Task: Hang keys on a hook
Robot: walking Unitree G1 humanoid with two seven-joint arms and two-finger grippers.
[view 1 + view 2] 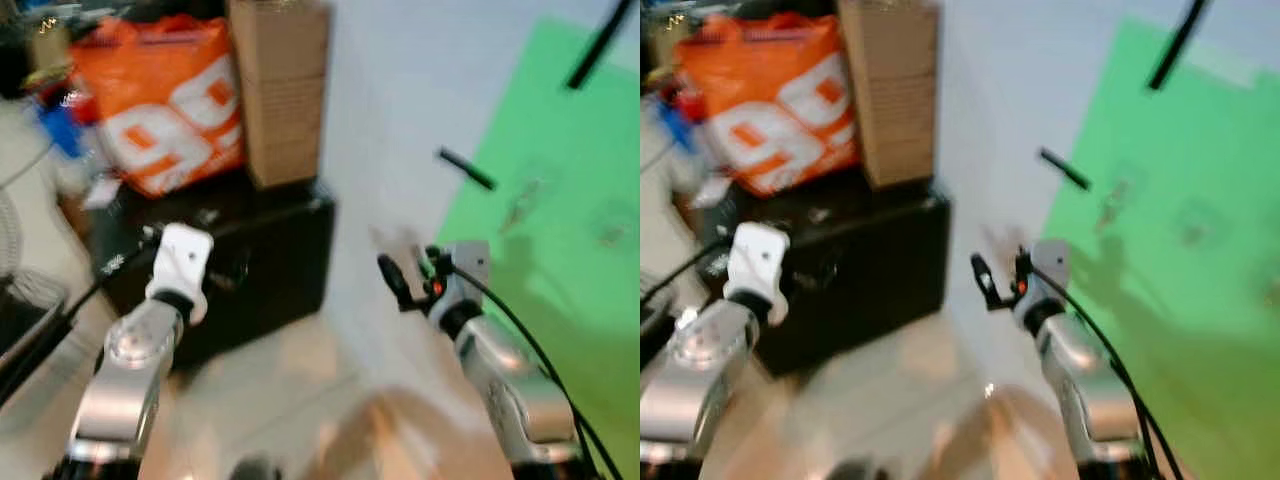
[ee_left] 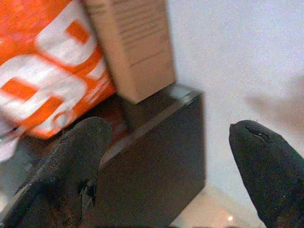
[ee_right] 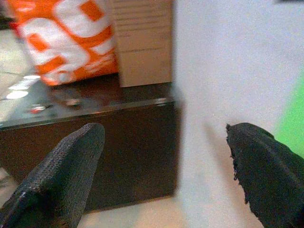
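Two flat dark strips lie on the pale wall, one beside the edge of a green panel (image 1: 560,200) and another higher up over the green; blurred small shapes on the green surface cannot be made out, and keys cannot be told anywhere. Both arms are raised toward a low black cabinet (image 1: 250,260) standing against the wall. On its top sit an orange bag (image 1: 160,100) with large white figures that read "99", and a tall cardboard box (image 1: 280,90) with faint printed lines too smeared to read. The left end effector (image 2: 166,161) has its two black fingers spread wide apart, holding nothing, pointing at the cabinet's corner. The right end effector (image 3: 166,166) is likewise spread and bare, facing the cabinet's side and the wall.
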